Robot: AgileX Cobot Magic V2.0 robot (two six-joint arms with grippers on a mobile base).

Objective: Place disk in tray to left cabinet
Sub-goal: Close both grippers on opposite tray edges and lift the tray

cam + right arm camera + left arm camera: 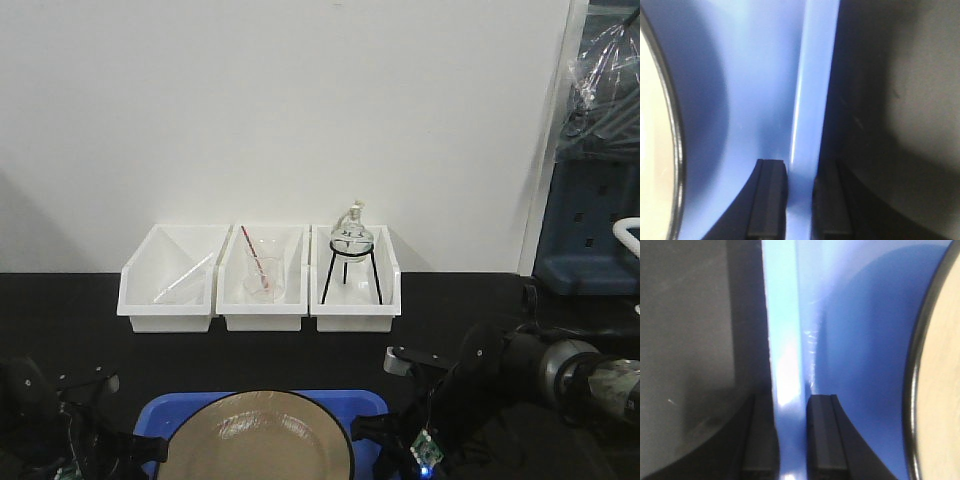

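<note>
While disk (262, 440) looks glossy, slide-prone on tray (170, 410), my left claw (790, 437) pinches rim at 9 o'clock, right claw (800, 200) at 3 o'clock; carry level.

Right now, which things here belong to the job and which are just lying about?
Job: disk; tray; left claw and right claw, each clamped on the tray's rim.
Lying about: three white bins; flask; beaker.

I have the tray's rim pinched in my right gripper (800, 167).
On the tray (757, 90), the disk (652, 140) lies left of that rim; the dark tabletop (900, 100) is to its right.
</note>
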